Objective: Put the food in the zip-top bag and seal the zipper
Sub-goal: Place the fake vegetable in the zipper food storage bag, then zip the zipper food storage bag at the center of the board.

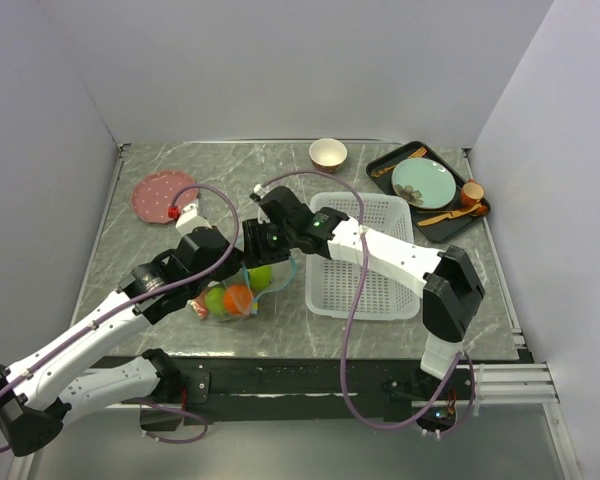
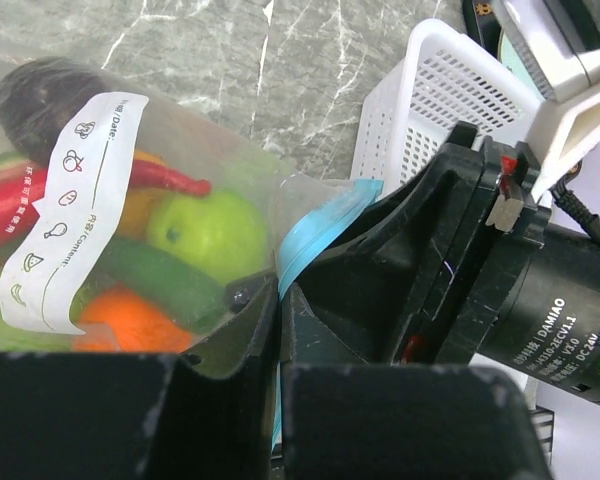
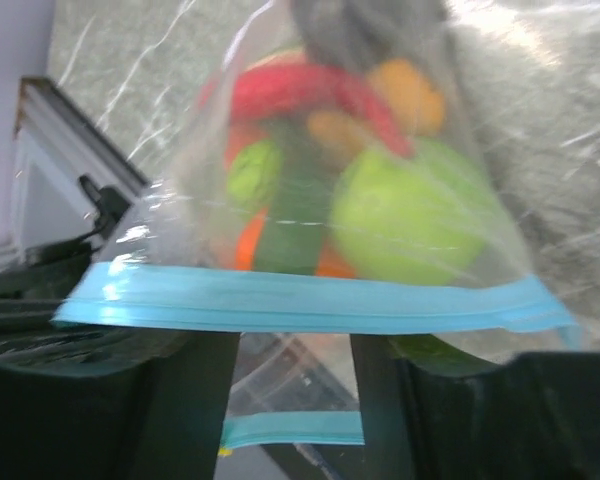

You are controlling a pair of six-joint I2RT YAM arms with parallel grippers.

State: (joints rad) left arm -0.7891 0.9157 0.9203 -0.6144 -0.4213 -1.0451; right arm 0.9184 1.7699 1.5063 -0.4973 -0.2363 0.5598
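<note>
The clear zip-top bag (image 1: 230, 300) lies on the marble table left of the white basket and holds the food: green apple (image 2: 215, 230), orange (image 2: 130, 320), red chili (image 2: 170, 178), green pepper (image 2: 160, 280) and a dark brown piece (image 2: 50, 90). My left gripper (image 2: 277, 320) is shut on the teal-blue zipper (image 2: 310, 235) at one end of the bag's mouth. My right gripper (image 3: 295, 370) is open, its fingers (image 3: 195, 400) apart just behind the zipper strip (image 3: 310, 300), which runs across in front of them. Both grippers meet over the bag in the top view (image 1: 255, 262).
The white perforated basket (image 1: 365, 300) stands right of the bag, also in the left wrist view (image 2: 420, 110). A pink plate (image 1: 162, 195) lies at the back left, a small bowl (image 1: 327, 153) at the back, a black tray (image 1: 450, 233) with dishes at the back right.
</note>
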